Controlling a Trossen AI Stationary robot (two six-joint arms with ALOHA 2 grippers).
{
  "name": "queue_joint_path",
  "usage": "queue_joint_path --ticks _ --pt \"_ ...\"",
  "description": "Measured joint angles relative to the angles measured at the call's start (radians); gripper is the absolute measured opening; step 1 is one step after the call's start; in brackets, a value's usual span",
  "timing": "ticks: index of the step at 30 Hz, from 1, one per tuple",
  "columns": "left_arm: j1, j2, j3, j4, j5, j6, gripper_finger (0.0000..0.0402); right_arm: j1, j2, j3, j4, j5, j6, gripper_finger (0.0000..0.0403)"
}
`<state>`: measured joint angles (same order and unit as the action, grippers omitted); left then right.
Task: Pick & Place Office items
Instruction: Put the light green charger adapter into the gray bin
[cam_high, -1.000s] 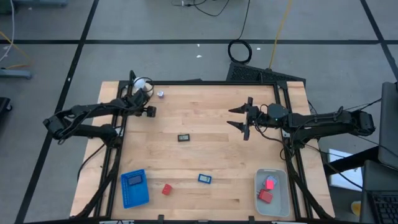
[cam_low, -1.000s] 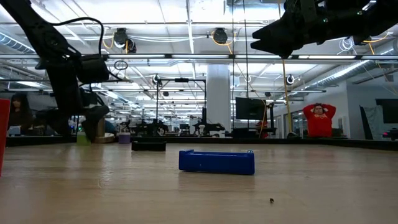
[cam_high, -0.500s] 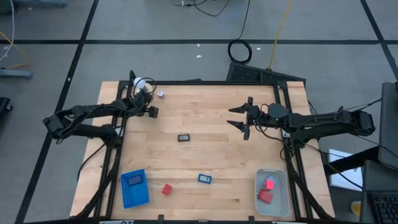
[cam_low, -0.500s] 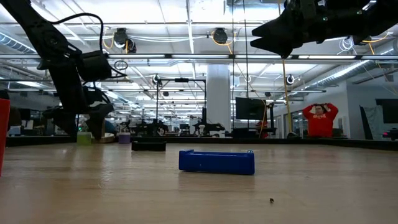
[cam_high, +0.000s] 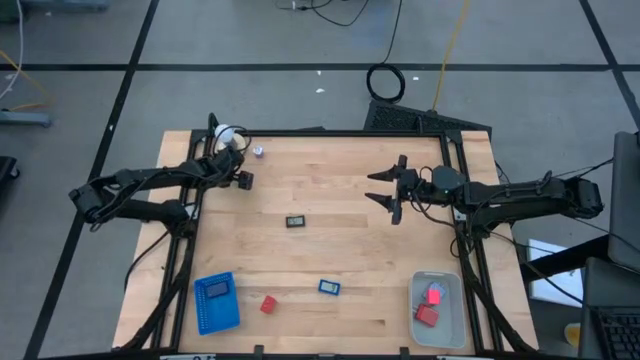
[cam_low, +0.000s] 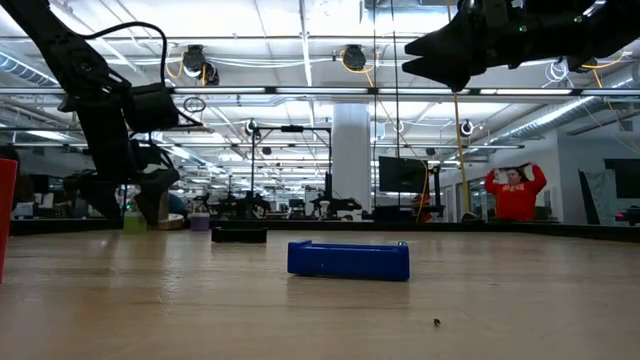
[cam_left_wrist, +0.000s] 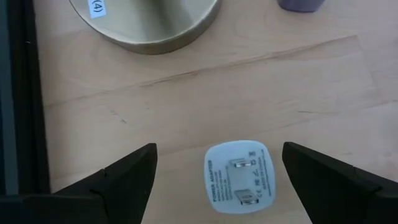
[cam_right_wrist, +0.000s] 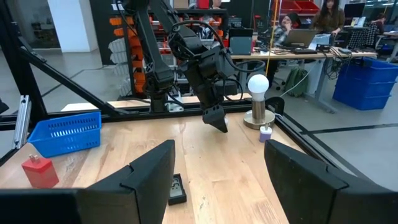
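Left gripper (cam_left_wrist: 217, 180) low at the table's far left corner, fingers spread wide astride a white plug adapter (cam_left_wrist: 240, 176) lying flat, untouched. Right gripper (cam_high: 385, 189) raised mid-table, fingers apart, empty, pointing leftward.

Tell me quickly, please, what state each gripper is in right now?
Left gripper: open, holding nothing, around a white plug adapter.
Right gripper: open, empty, above the table.
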<state>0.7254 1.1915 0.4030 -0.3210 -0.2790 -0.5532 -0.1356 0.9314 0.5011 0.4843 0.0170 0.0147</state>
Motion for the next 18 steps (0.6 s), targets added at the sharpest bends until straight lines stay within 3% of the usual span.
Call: queue_joint_path --ticks 5,18 --pt "0.000 0.000 0.000 0.000 0.010 -0.002 0.0310 0.000 0.000 0.000 -0.001 0.000 0.000 0.0242" --pt "0.000 0.000 0.000 0.003 0.017 -0.011 0.0134 0.000 0.000 0.000 -0.002 0.000 0.000 0.0242"
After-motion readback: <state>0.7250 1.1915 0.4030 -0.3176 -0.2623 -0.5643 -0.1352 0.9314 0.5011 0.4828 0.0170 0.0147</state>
